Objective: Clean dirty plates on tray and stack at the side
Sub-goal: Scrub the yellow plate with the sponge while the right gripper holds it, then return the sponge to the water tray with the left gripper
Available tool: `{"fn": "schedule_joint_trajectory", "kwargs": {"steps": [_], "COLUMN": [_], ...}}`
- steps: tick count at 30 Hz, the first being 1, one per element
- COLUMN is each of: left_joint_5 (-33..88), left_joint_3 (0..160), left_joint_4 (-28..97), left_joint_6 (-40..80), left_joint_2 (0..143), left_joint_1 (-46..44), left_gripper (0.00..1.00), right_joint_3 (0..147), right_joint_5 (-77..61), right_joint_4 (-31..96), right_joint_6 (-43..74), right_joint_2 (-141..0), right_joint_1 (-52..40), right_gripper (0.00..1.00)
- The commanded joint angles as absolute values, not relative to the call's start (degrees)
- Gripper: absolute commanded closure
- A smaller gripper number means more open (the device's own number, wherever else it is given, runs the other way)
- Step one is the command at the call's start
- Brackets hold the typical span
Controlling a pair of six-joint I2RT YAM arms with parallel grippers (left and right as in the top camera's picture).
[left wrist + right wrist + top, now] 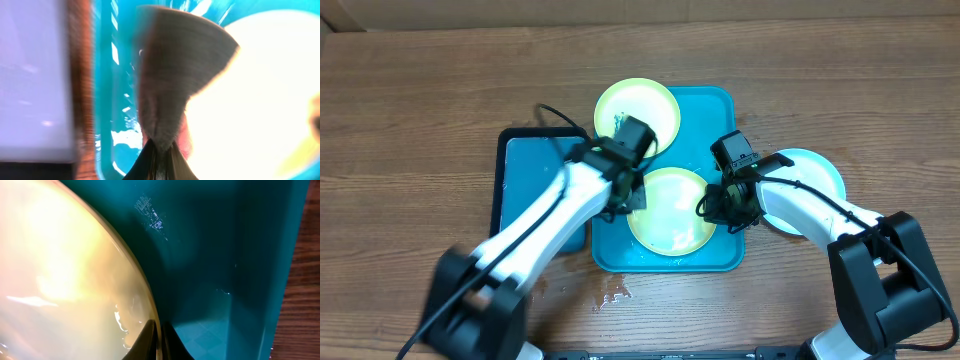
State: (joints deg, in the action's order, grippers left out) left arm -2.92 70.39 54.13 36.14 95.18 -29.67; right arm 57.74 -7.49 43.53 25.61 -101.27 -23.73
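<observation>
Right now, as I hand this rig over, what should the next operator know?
The left gripper is shut on a grey cloth at the left edge of the near plate in the tray.
The right gripper is shut on that plate's right rim.
The far plate overhangs the tray's top-left edge, small smear showing.
The third plate lies on the table right of the tray; seemingly done.
Left: finish near plate, wipe far plate, stack both on the third.

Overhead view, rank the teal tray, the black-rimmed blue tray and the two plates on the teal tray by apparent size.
1. Teal tray.
2. Black-rimmed blue tray, partly hidden.
3. Back plate and front plate: they look alike, so no ranking.
</observation>
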Motion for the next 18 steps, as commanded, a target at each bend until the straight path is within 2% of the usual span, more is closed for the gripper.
{"fn": "schedule_joint_trajectory", "kwargs": {"steps": [1, 5, 10, 14, 18], "left_joint_5": [-7.7, -14.7, -23.1, -19.2, -8.0], "left_joint_3": [70.4, 70.4, 68.4, 62.9, 58.1], "left_joint_4": [55.5, 60.2, 64.6, 60.4, 53.2], "left_joint_6": [37.3, 35.7, 35.8, 34.9, 28.4], "left_joint_2": [83.7, 78.0, 78.5, 80.9, 85.0], "left_joint_1": [-27.3, -23.9, -17.4, -11.5, -7.9], "left_gripper": [0.96, 0.96, 0.96, 0.96, 0.96], "right_joint_3": [55.1, 55.1, 55.1, 55.1, 55.1], "right_joint_5": [-1.1, -1.1, -1.1, -1.1, -1.2], "right_joint_4": [45.1, 45.1, 45.0, 44.8, 44.1], "right_joint_6": [25.0, 25.0, 25.0, 25.0, 25.1], "right_joint_2": [-103.8, -103.8, -103.8, -103.8, -103.8], "right_joint_1": [-23.2, -23.2, -23.2, -23.2, -23.2], "right_gripper": [0.96, 0.96, 0.96, 0.96, 0.96]}}
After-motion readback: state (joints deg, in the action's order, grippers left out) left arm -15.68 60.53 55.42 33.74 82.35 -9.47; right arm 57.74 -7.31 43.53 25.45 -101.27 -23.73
